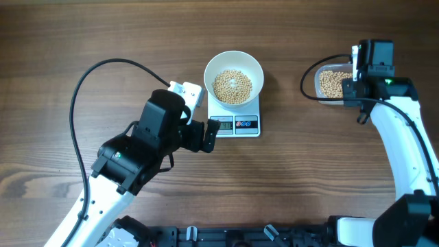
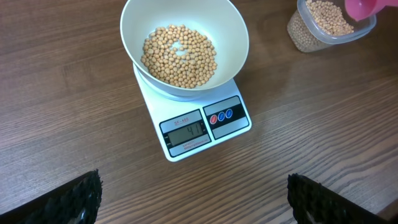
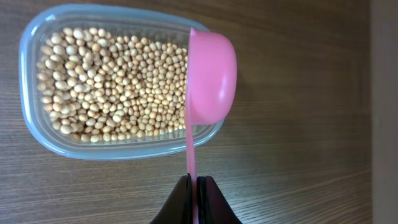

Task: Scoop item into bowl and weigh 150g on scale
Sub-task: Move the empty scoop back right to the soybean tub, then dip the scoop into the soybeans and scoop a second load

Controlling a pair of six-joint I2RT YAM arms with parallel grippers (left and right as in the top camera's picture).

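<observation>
Clamping the pink scoop's point(image 3: 211, 78) thin handle over the tub point(image 3: 37, 134), right pincer point(image 3: 194, 186) may let it twist — beans point(image 1: 233, 86) spilling short of the bowl point(image 1: 255, 65) on the scale point(image 2: 155, 112); left pincer point(image 1: 206, 135) gapes empty.

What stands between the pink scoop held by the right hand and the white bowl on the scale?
Nothing visible: only bare wooden table lies between the pink plastic scoop at the clear tub and the round white bowl.
</observation>
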